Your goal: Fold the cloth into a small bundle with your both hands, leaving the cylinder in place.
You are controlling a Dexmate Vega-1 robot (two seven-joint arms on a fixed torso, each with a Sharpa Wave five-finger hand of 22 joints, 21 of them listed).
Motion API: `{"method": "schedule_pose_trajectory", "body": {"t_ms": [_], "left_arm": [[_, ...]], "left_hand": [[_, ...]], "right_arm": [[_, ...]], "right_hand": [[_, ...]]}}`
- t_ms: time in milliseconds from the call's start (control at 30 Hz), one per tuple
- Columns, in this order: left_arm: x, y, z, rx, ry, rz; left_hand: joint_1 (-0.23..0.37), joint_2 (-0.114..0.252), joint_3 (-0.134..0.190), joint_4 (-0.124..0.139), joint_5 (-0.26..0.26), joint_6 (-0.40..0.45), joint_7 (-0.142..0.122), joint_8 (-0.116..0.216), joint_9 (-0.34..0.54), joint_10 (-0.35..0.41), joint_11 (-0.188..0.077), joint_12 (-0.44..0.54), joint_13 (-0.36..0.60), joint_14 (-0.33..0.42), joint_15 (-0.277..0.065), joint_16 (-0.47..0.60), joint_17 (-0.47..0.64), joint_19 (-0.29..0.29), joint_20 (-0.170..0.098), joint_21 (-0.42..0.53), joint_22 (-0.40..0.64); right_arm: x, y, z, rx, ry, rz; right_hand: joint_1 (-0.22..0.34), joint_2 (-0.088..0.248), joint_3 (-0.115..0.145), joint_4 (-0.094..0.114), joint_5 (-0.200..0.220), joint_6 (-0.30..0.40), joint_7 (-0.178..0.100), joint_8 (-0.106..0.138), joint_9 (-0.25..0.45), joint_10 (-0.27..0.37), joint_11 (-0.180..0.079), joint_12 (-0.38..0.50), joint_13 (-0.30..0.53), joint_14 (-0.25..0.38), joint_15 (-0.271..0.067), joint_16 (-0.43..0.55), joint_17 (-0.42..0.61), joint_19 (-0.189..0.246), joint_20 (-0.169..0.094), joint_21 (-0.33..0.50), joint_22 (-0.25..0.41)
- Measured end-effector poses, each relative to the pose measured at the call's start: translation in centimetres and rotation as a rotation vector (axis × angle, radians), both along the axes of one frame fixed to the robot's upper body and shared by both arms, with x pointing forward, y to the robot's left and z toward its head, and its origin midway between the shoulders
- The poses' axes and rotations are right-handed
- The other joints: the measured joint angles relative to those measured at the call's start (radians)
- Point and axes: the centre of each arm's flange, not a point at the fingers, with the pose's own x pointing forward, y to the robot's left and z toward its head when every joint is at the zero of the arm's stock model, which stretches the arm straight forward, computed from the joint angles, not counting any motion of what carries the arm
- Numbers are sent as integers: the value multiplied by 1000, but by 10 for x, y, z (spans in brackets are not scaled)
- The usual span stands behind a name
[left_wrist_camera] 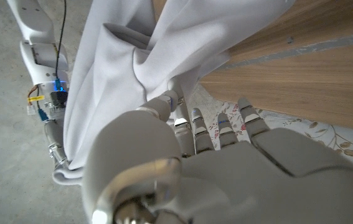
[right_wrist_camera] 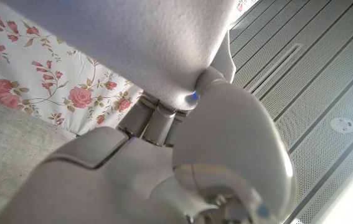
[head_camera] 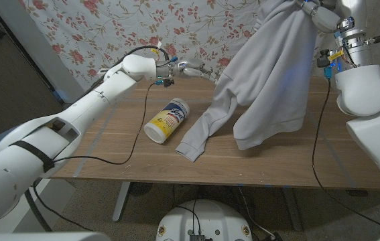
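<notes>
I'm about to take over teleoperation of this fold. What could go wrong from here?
1. The cloth hangs from the raised right hand, its trailing sleeve end lying near the cylinder; dragging it might roll the cylinder.
2. The left hand is open beside the cloth's edge; held by the right hand alone, the cloth might slip.
3. The cylinder lies on its side, so any brush could move it.

Pale grey cloth (head_camera: 270, 73), yellow-and-white cylinder (head_camera: 166, 120), brown wooden table (head_camera: 109, 144), rose-patterned backdrop (head_camera: 109, 27).

I am seeing glossy white rounded arm shells, a black band wrapping my left forearm (head_camera: 29, 150) and thin black cables trailing along both arms. My left hand (left_wrist_camera: 213, 162) is showing pale grey segmented fingers; blue and yellow connectors are sitting by my right wrist (head_camera: 334, 57).
</notes>
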Motion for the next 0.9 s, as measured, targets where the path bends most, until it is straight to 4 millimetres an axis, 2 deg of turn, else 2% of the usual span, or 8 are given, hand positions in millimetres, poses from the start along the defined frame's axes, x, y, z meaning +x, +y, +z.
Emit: {"method": "schedule_pose_trajectory", "body": {"t_ms": [133,167,600,667,733,767,800,900], "left_arm": [[-6,3,0,-17,12,-40],[-17,2,5,-50,30,-119],[-51,20,9,-184,6,-240],[-56,22,6,-182,-1,-243],[-60,26,9,-220,-16,-235],[-63,28,7,-217,-20,-236],[-67,30,4,-211,-24,-238],[-67,34,-2,-224,-50,-139]], "left_hand": [[-14,-14,0,0,41,1,-21,50,56,9,-16,0,9,12,-23,2,0,6,-8,7,1],[-16,-16,0,0,48,4,-24,58,64,9,-16,0,10,15,-26,5,0,7,-10,8,1],[-53,-40,-3,3,153,-10,-39,166,117,48,-59,9,24,50,-69,7,5,31,-34,29,5],[-69,-53,-8,6,167,-10,-39,185,117,57,-68,20,28,53,-71,7,4,33,-35,31,5],[-92,-76,-36,-12,162,-1,-41,198,117,67,-64,23,35,64,-60,7,-2,22,-22,31,5],[-110,-95,-70,-19,128,-33,-47,179,118,55,-53,21,40,59,-45,7,-6,11,-6,31,4],[-135,-101,-108,-28,80,-99,-49,125,123,29,-44,13,45,48,-33,4,-10,-2,7,29,3],[-214,-129,-180,-49,-35,-333,-60,-94,-11,-78,2,-11,52,-10,4,-12,-12,-46,31,9,-1]], "right_arm": [[1,-2,-1,6,9,10],[4,-10,-3,18,20,0],[13,-25,-11,53,64,19],[13,-25,-11,54,64,30],[14,-29,-14,61,72,31],[14,-29,-13,61,72,35],[14,-28,-13,61,71,40],[14,-31,-15,63,76,49]], "right_hand": [[0,0,-3,3,-2,0,0,0,0,0,0,0,0,5,-2,-4,0,0,0,8,-5],[0,0,-4,4,-2,0,0,0,0,0,0,0,0,5,-2,-4,0,0,0,9,-8],[0,0,-4,4,-2,0,0,-7,5,0,0,0,0,5,-1,-8,6,-7,3,21,-23],[0,0,-4,4,-2,0,0,-8,5,0,0,0,0,5,-1,-12,9,-7,3,25,-26],[0,0,-4,4,-2,0,0,-8,5,0,0,0,0,5,-1,-12,9,-7,3,25,-29],[0,0,-4,4,-2,0,0,-8,5,0,0,0,0,7,0,-12,9,-7,3,28,-32],[0,0,-4,4,-2,0,0,-8,5,0,0,0,0,7,0,-12,9,-7,3,32,-32],[0,0,-4,4,-2,0,0,-8,5,4,4,0,0,7,0,-12,9,-7,3,32,-37]]}}
